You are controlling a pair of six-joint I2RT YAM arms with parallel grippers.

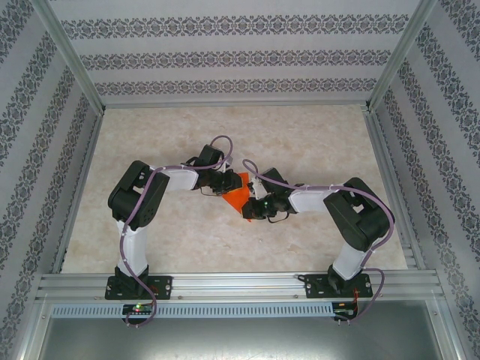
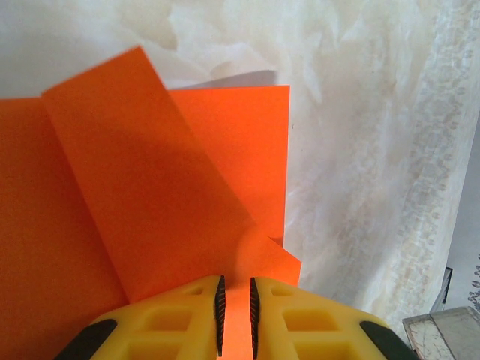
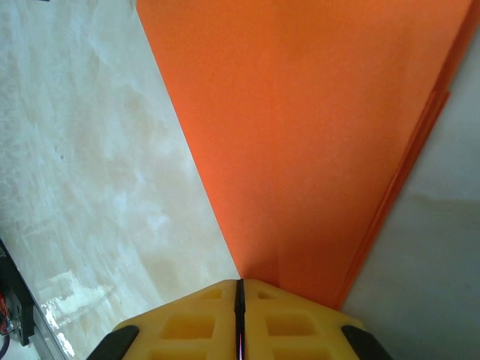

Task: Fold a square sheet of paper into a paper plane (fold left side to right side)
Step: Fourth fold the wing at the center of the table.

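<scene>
- Reaching over the orange paper (image 1: 235,196) from the left, the left gripper (image 1: 224,186) meets it near the middle of the worktop (image 1: 300,135), seen from the top camera.
- From the other side, the right gripper (image 1: 253,206) sits just against the lower right end of the same paper, so the paper lies between the two arms.
- On the left wrist camera, the left gripper (image 2: 235,281) has its jaws set narrow, with a strip of the orange paper (image 2: 150,187) running up through the slim gap between the yellow fingers (image 2: 187,311); it is not yet holding the paper.
- In that view, one layer of the paper is folded over at a slant across a flatter layer behind it, and the paper's right edge stands straight against the pale marbled worktop (image 2: 360,150).
- On the right wrist camera, the right gripper (image 3: 240,283) has its jaws pressed together, with only a thin dark line between them.
- There the orange paper (image 3: 300,135) narrows to a point right at the fingertips and widens away from them.
- Several thin layered edges show along the paper's right side.
- Marbled worktop (image 3: 97,165) lies to the left of the paper in that view.
</scene>
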